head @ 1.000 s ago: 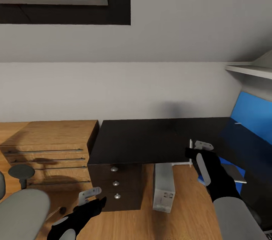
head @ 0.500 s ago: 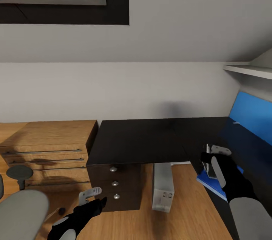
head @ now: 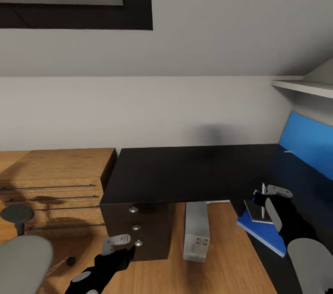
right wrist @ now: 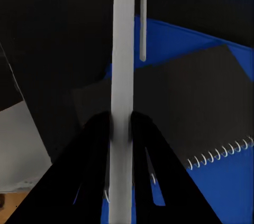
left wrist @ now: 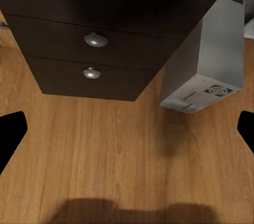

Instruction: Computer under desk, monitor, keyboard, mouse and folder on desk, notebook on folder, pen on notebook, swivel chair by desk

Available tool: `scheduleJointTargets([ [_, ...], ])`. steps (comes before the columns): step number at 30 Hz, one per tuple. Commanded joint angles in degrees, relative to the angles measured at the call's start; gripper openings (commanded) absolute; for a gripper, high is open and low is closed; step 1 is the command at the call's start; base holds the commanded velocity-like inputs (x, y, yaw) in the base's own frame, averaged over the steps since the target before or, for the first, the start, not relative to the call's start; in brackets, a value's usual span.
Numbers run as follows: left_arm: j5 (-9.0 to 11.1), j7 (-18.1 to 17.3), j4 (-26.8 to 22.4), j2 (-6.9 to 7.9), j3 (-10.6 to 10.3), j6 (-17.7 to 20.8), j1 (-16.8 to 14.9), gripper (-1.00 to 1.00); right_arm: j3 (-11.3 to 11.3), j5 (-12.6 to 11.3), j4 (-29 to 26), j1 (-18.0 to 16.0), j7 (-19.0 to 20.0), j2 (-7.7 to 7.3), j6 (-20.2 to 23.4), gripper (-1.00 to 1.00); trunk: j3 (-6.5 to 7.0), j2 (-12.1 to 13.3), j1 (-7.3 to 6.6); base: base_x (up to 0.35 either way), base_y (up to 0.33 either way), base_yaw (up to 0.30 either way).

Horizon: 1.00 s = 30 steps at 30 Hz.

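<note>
Right fingers [right wrist: 120,129] clamped on pen [right wrist: 123,65] above notebook [right wrist: 174,102], left fingers [left wrist: 10,134] apart.

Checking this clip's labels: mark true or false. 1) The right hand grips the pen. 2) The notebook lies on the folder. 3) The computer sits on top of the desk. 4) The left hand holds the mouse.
1) True: the right hand is shut on the pen.
2) True: the notebook rests on the folder.
3) False: the computer stands on the floor under the desk.
4) False: the left hand is open and empty, near the drawers.
</note>
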Motion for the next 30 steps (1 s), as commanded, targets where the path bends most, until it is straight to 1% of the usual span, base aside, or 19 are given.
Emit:
scheduleJointTargets([
  [1, 0.3, 0.5, -0.1, 0.05, -0.2, 0.1, -0.1, 1.0, 0.0, -0.8, 0.4, -0.2, -0.3, -0.14, 0.1, -1.0, -0.08, -0.1, 0.01, 0.01, -0.012, 0.0],
  [4, 0.2, 0.5, -0.1, 0.05, -0.2, 0.0, -0.1, 1.0, 0.0, -0.8, 2.6, -1.3, -0.3, -0.53, -0.5, -1.0, -0.08, -0.1, 0.01, 0.065, -0.062, 0.0],
  [9, 0.2, 0.4, -0.1, 0.01, -0.3, 0.0, -0.1, 1.0, 0.0, -0.8, 8.2, -3.8, -0.3, -1.44, -3.7, -1.0, -0.08, -0.1, 0.01, 0.154, -0.137, 0.0],
  [12, 0.2, 0.2, -0.1, -0.05, -0.4, 0.0, -0.1, 1.0, 0.0, -0.8, 8.9, -4.1, -0.3, -1.89, -3.9, -1.0, -0.08, -0.1, 0.01, 0.043, -0.038, 0.0],
  [14, 0.4, 0.2, -0.3, -0.1, -0.3, 0.1, -0.1, 1.0, 0.0, -0.8, 11.4, -5.2, -0.7, -2.39, -4.0, -1.0, -0.08, -0.1, 0.01, 0.012, -0.011, 0.0],
  [17, 0.5, 0.1, -0.8, -0.17, -0.3, 0.1, -0.1, 1.0, 0.0, -0.8, 17.6, -8.2, -1.1, -3.02, -5.5, -1.0, -0.08, -0.1, 0.01, 0.004, -0.004, 0.0],
  [19, 0.6, 0.2, -1.0, -0.23, -0.3, 0.1, -0.1, 1.0, 0.0, -0.8, 20.1, -9.5, -2.0, -3.78, -6.1, -1.0, -0.44, -0.9, 0.45, 0.001, -0.001, 0.0],
  [23, 0.6, 0.2, -1.1, -0.28, -0.3, 0.1, -0.1, 1.0, 0.0, -0.8, 21.1, -9.9, -2.7, -4.27, -6.4, -1.0, -1.16, -2.5, 1.33, 0.0, 0.0, 0.0],
  [30, 0.6, 0.7, -1.1, -0.3, -0.3, 0.1, -0.1, 1.0, 0.0, -0.8, 21.6, -10.1, -3.0, -4.32, -6.5, -1.0, -2.41, -5.3, 2.87, 0.0, 0.0, 0.0],
])
